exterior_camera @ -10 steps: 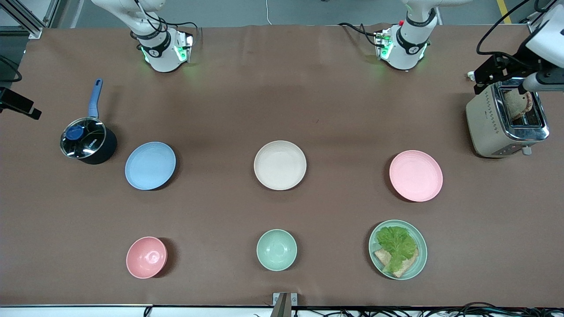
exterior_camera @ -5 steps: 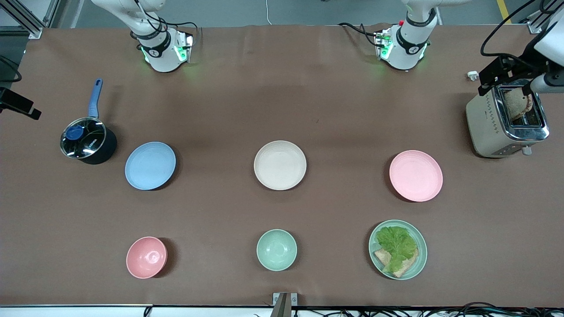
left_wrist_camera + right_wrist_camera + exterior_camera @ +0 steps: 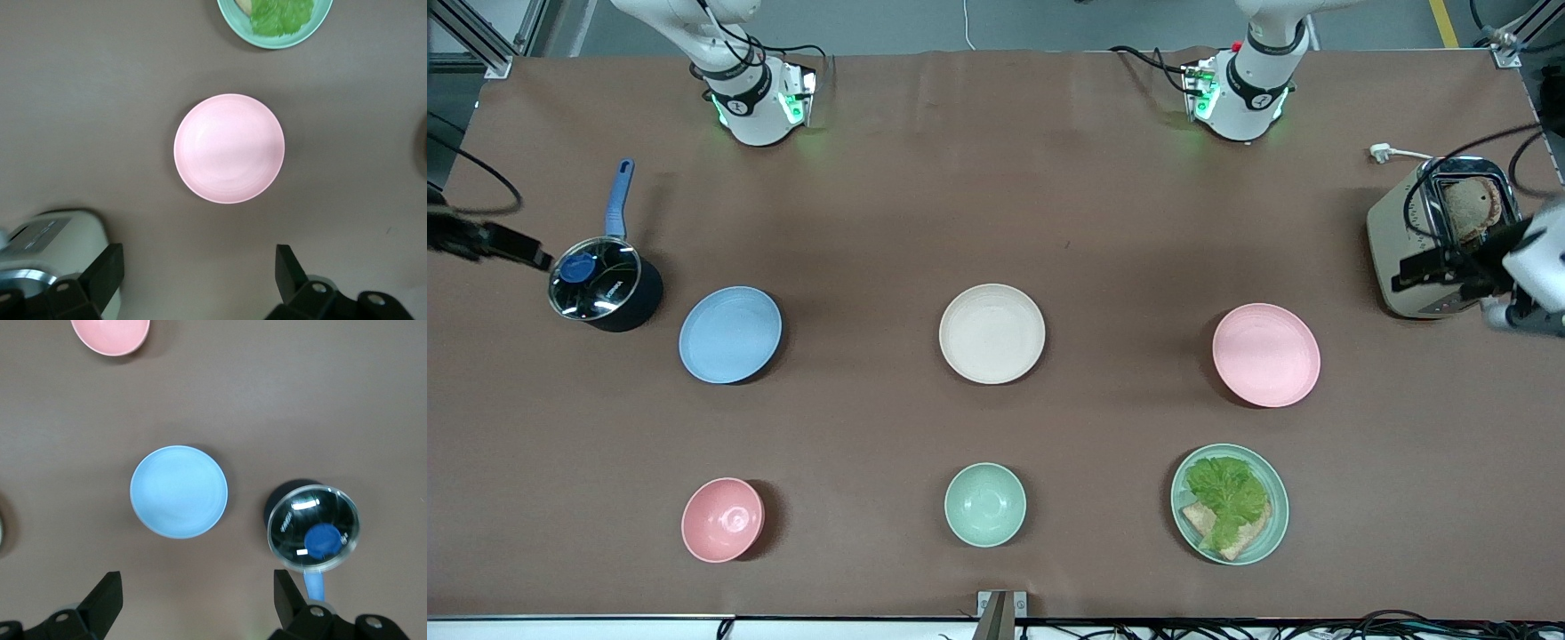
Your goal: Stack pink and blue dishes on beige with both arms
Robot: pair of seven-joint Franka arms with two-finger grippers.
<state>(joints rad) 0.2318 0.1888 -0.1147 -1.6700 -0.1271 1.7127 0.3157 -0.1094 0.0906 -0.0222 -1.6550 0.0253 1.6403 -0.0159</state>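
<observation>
The pale pink plate (image 3: 1265, 355) (image 3: 229, 148), the cream-beige plate (image 3: 991, 333) and the light blue plate (image 3: 730, 334) (image 3: 179, 491) lie apart in one row across the table. The beige one is in the middle, the pink toward the left arm's end and the blue toward the right arm's end. My left gripper (image 3: 1440, 267) (image 3: 198, 267) hangs open and empty over the toaster's edge, beside the pink plate. Beside the pot hangs my right gripper (image 3: 529, 256) (image 3: 195, 593), open with nothing in it, short of the blue plate.
A dark pot with glass lid and blue handle (image 3: 605, 284) (image 3: 313, 530) stands beside the blue plate. A toaster with bread (image 3: 1449, 240) (image 3: 47, 247) stands beside the pink plate. Nearer the front camera are a pink bowl (image 3: 723, 519), mint bowl (image 3: 985, 504) and mint plate with lettuce and bread (image 3: 1230, 504).
The left gripper has come down over the toaster toward the pink plate. The right gripper has moved in toward the pot. No plate has moved.
</observation>
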